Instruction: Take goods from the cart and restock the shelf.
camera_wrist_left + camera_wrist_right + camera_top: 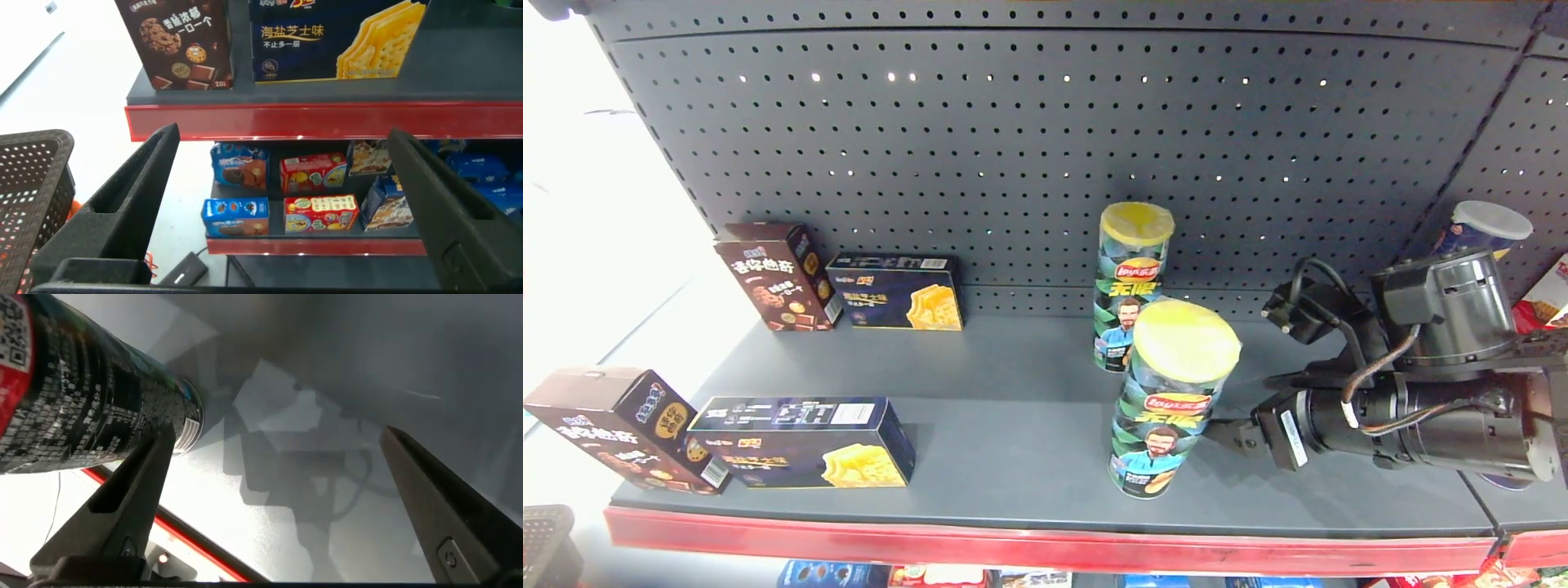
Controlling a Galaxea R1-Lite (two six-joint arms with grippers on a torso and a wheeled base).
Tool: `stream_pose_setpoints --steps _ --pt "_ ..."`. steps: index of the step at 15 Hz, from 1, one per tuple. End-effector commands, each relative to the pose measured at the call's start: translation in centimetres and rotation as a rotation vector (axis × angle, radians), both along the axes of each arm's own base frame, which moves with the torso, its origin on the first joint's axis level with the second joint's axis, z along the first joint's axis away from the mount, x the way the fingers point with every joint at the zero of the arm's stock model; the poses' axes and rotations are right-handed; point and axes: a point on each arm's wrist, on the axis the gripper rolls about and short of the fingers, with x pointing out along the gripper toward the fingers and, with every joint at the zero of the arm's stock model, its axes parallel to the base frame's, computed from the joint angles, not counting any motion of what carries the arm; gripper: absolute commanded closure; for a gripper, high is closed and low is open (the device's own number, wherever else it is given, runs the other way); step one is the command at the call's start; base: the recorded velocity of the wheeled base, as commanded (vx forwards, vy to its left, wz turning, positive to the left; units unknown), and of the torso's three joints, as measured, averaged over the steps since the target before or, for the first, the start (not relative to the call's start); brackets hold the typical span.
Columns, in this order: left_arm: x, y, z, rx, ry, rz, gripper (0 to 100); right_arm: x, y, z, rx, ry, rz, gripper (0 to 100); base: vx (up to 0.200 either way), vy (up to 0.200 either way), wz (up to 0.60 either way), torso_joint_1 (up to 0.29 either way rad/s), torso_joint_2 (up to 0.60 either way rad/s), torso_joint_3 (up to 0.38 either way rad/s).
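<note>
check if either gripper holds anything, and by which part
Nothing is held. The right gripper is open beside the nearer tall green chip can with a yellow lid, which stands on the dark grey shelf. The left gripper is open and empty.

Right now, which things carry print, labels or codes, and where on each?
Front can: red logo badge, yellow characters below; fine print and a square code in the right wrist view.
Rear can: same badge and characters.
Front blue box: white label on top, characters on the front.
Front brown box: white characters, barcode on the end.
Lower-shelf boxes: too small to read.
</note>
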Motion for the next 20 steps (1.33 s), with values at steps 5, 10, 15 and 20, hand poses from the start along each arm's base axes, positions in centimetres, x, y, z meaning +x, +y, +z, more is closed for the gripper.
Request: stream_pose_setpoints --steps 5,10,15,20 --pt "0.0 0.0 0.0 0.0 0.002 0.0 0 0.3 0.6 -0.1 -0.003 0.002 0.014 0 0.0 0.0 0.0 0.0 0.0 0.0" --pt "0.0 0.0 0.0 0.0 0.002 0.0 0 0.3 0.4 0.0 -0.003 0.0 0.006 0 0.0 0.0 0.0 0.0 0.0 0.0" --pt "0.0 0.0 0.0 0.0 0.002 -0.001 0 -0.9 -0.3 -0.2 -0.005 0.005 0.012 0 0.0 0.0 0.0 0.0 0.0 0.0" --pt "0.0 0.0 0.0 0.0 0.003 -0.001 0 -0.8 0.3 -0.2 -0.005 0.005 0.029 0 0.0 0.0 0.0 0.0 0.0 0.0"
